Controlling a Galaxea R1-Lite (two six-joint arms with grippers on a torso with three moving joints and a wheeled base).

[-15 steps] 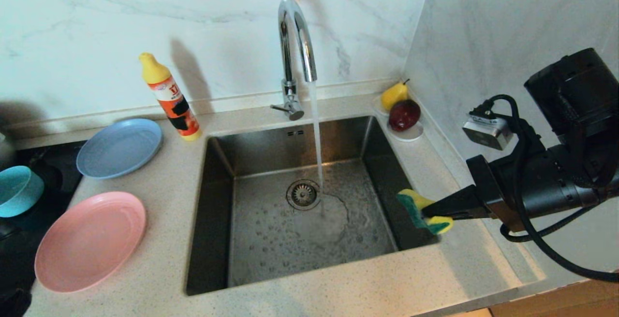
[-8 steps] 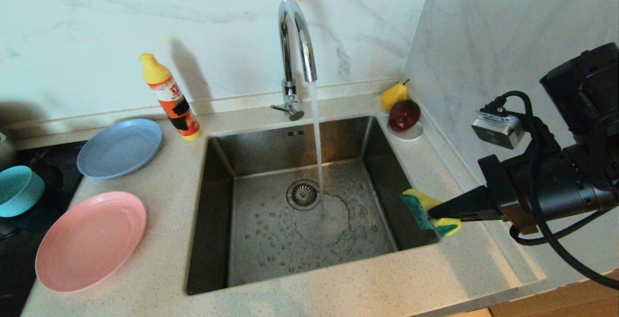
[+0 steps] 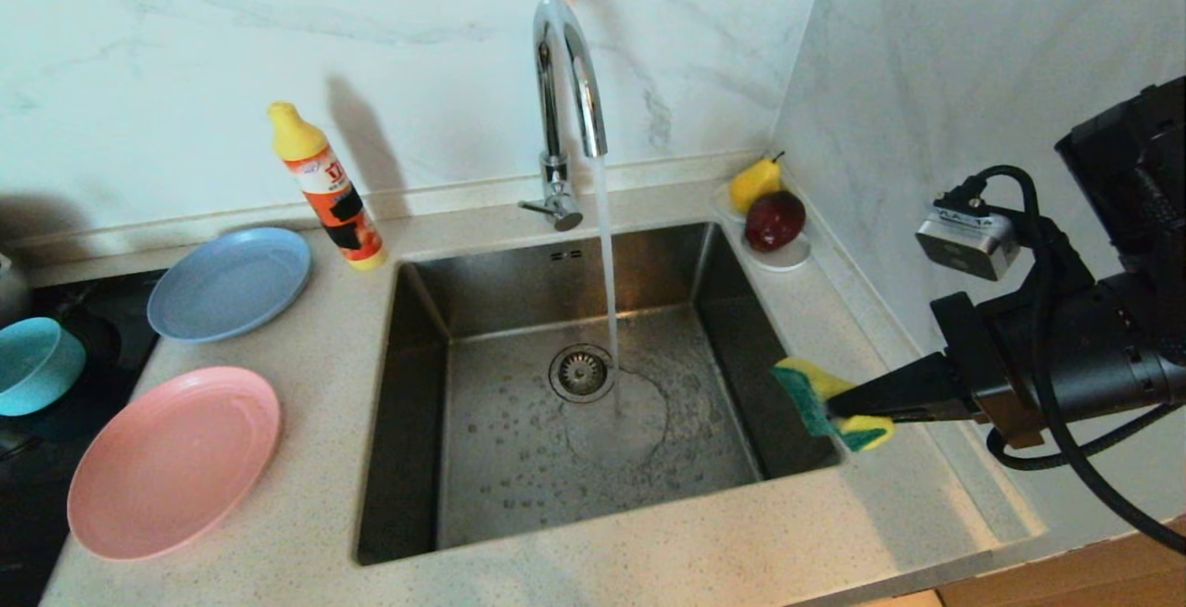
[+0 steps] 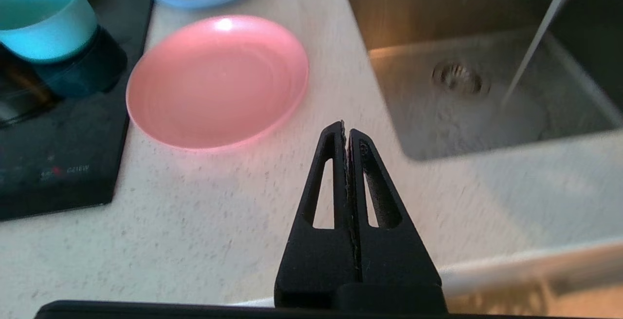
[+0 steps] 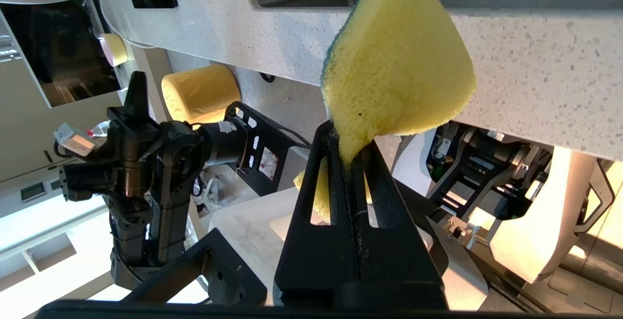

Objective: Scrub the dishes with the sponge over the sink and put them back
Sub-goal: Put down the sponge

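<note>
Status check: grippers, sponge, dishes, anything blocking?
Right gripper shut on sponge at sink edge. Left gripper shut, empty, near pink plate. Tap running. Nothing blocking.

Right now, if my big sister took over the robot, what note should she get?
Right gripper: shut on the sponge, at the sink's right edge.
Left gripper: shut, empty, above the counter near the pink plate.
Dishes: pink plate, blue plate and teal bowl all sit left of the sink.
Tap is running.
Done: sponge picked up.
Left: no dish is in hand, so lift one over the sink, scrub it, put it back.
</note>
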